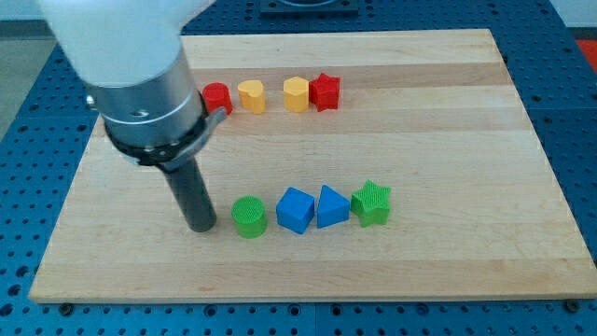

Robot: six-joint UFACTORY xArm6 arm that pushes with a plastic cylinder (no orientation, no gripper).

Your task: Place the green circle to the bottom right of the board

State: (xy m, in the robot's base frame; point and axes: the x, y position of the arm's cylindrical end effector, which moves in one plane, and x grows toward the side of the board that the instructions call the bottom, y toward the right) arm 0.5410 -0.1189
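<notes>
The green circle (pixel 249 217) sits on the wooden board (pixel 448 140) at the lower middle, the left end of a row. My tip (pixel 202 227) stands just to the view's left of the green circle, a small gap away. To the circle's right lie a blue block (pixel 296 209), a blue triangle (pixel 331 206) and a green star (pixel 371 203), close together.
Along the board's top is a row: a red cylinder (pixel 217 97) partly behind the arm, a yellow heart (pixel 250 95), a yellow hexagon-like block (pixel 296 94) and a red star (pixel 325 91). The arm's wide body (pixel 131 75) covers the upper left of the board.
</notes>
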